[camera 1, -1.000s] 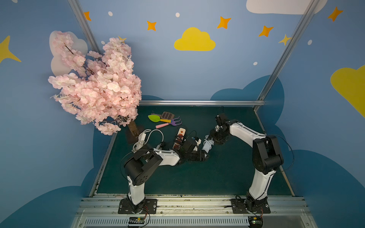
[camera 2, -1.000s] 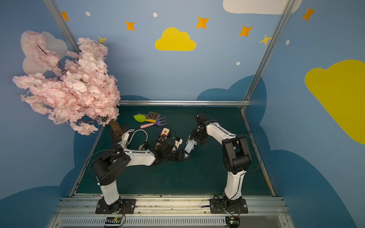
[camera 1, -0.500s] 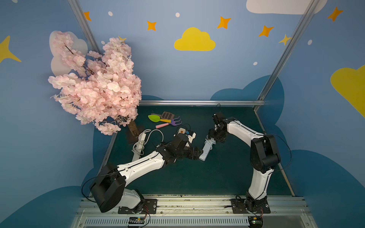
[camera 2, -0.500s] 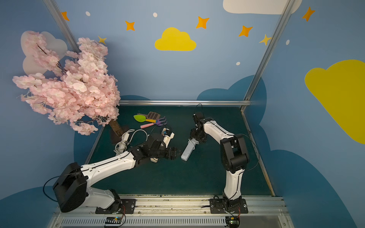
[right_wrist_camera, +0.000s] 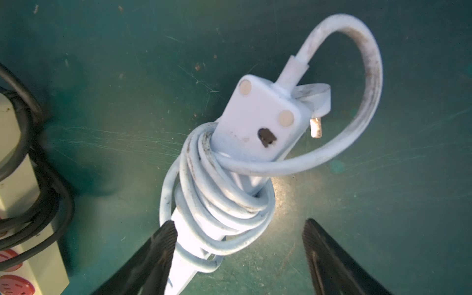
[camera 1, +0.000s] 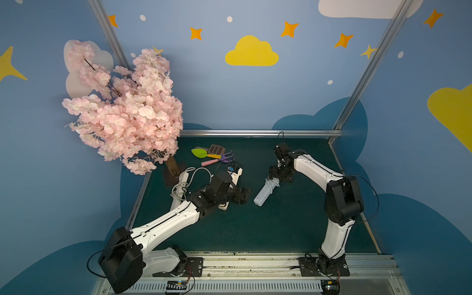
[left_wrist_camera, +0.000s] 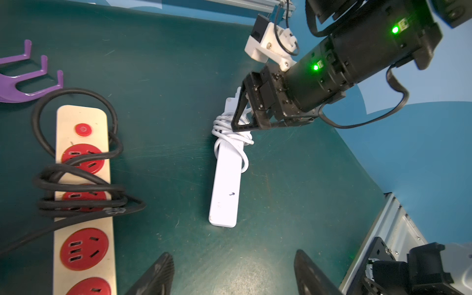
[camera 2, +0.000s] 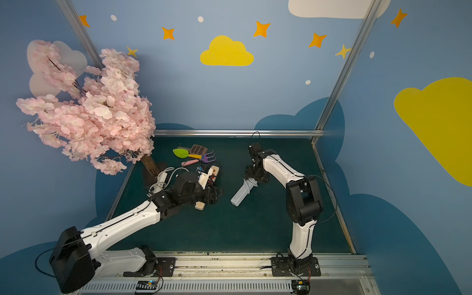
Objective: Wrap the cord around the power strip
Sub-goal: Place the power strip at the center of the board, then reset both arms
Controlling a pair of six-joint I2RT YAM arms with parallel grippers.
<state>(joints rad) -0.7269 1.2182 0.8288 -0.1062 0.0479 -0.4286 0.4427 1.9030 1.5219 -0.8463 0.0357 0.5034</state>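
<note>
Green mat [camera 1: 255, 229] | power strip [camera 1: 264, 195] under right end effector [right_wrist_camera: 238, 227], jaws apart

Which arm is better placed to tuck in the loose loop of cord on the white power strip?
Right, most likely. The right gripper hangs open over the coiled cord of the white power strip, near the loose loop. The left gripper, also open, faces the strip's bare end, away from the coil.
</note>
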